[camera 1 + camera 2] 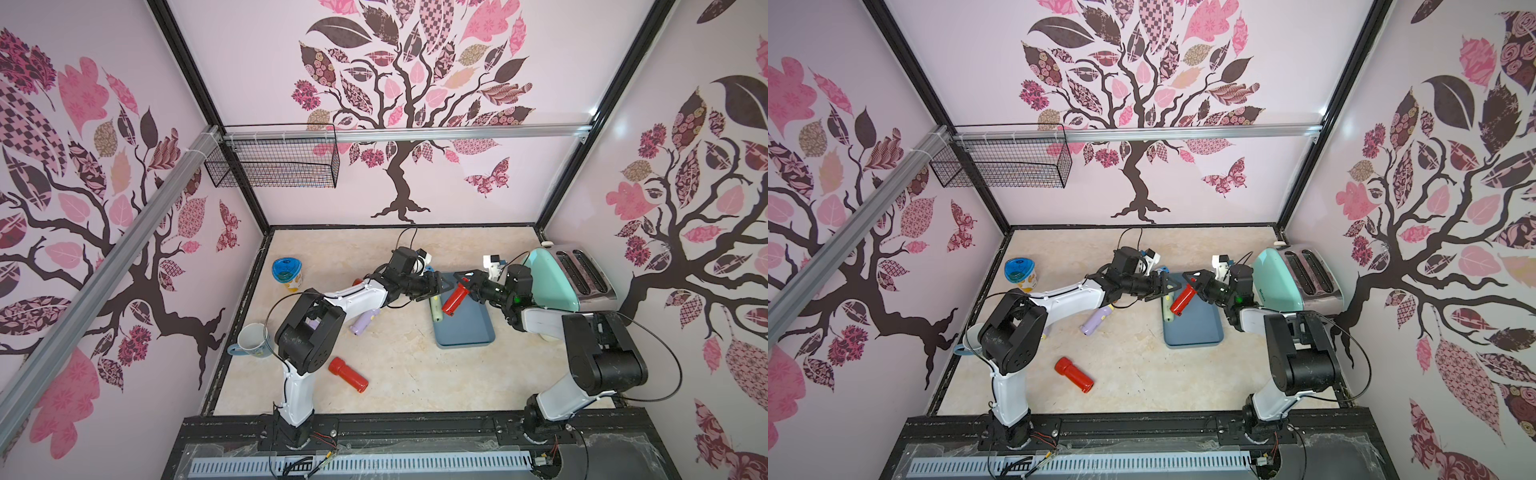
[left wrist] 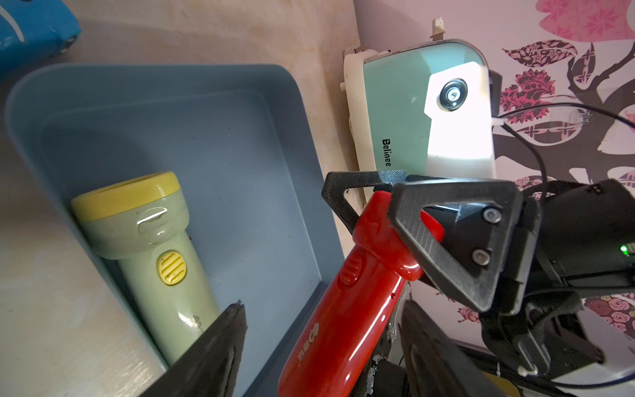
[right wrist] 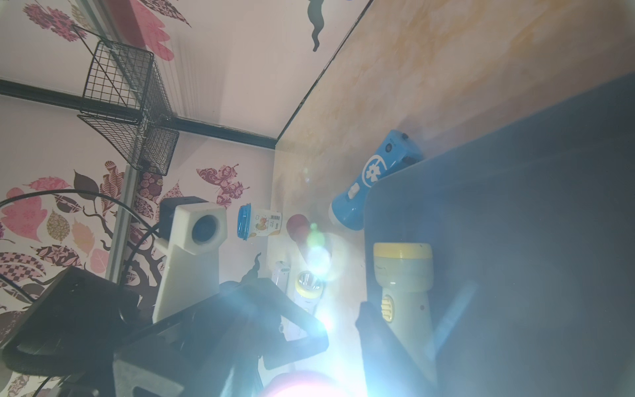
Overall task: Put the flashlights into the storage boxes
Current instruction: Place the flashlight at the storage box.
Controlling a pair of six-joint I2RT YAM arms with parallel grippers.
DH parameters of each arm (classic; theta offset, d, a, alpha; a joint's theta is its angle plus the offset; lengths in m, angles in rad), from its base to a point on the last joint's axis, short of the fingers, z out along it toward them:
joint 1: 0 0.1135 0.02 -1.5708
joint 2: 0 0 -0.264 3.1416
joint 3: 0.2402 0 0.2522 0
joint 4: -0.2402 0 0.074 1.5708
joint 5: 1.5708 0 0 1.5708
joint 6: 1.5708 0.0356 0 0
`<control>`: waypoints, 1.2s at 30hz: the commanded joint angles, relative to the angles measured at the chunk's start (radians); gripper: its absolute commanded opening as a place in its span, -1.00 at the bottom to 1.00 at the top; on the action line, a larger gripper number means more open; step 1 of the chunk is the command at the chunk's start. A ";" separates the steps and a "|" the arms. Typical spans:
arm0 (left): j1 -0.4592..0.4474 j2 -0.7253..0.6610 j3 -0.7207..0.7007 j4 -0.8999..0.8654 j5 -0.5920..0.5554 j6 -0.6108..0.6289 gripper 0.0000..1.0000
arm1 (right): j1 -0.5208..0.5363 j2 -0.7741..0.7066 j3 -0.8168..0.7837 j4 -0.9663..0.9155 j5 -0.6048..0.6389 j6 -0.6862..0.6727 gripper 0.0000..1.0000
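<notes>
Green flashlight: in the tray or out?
In. The green flashlight lies flat on the tray floor, against one side wall; both top views agree.

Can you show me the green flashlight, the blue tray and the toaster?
green flashlight (image 2: 171,299): left wrist view, its body.
blue tray (image 1: 465,328): a top view, bare floor.
toaster (image 1: 548,278): a top view, mint side.

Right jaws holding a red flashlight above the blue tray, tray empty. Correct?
Not quite: the tray is not empty. A pale green flashlight lies inside it against one long wall, as the left wrist view shows. The rest holds: the right gripper has its jaws shut on a red flashlight above the tray.
</notes>
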 commanded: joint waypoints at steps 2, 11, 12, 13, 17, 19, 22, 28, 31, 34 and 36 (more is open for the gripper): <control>-0.001 0.017 -0.013 0.015 -0.007 -0.011 0.41 | 0.003 -0.011 0.000 0.123 -0.009 0.031 -0.19; -0.017 0.038 0.000 0.013 -0.011 0.005 0.53 | 0.003 0.015 0.122 -0.309 0.112 -0.039 -0.23; -0.024 0.041 0.011 -0.009 -0.021 0.026 0.52 | 0.003 0.032 0.166 -0.422 0.137 -0.056 -0.25; -0.030 0.043 0.027 -0.048 -0.037 0.060 0.53 | 0.003 0.050 0.219 -0.554 0.163 -0.085 -0.25; -0.053 0.040 0.084 -0.216 -0.115 0.188 0.45 | 0.003 0.116 0.392 -0.922 0.282 -0.234 -0.23; -0.053 0.031 0.074 -0.229 -0.128 0.207 0.42 | 0.004 0.127 0.431 -1.019 0.360 -0.294 -0.18; -0.050 0.023 0.063 -0.243 -0.135 0.225 0.38 | 0.016 0.123 0.440 -1.071 0.459 -0.345 -0.16; -0.037 -0.015 0.028 -0.286 -0.148 0.253 0.34 | 0.103 0.163 0.477 -1.104 0.574 -0.370 -0.14; -0.014 -0.065 -0.023 -0.286 -0.160 0.253 0.34 | 0.130 0.196 0.493 -1.095 0.599 -0.367 -0.13; 0.009 -0.117 -0.069 -0.289 -0.180 0.253 0.33 | 0.143 0.233 0.528 -1.096 0.585 -0.366 -0.02; 0.019 -0.139 -0.087 -0.291 -0.188 0.254 0.33 | 0.149 0.256 0.559 -1.101 0.569 -0.368 0.14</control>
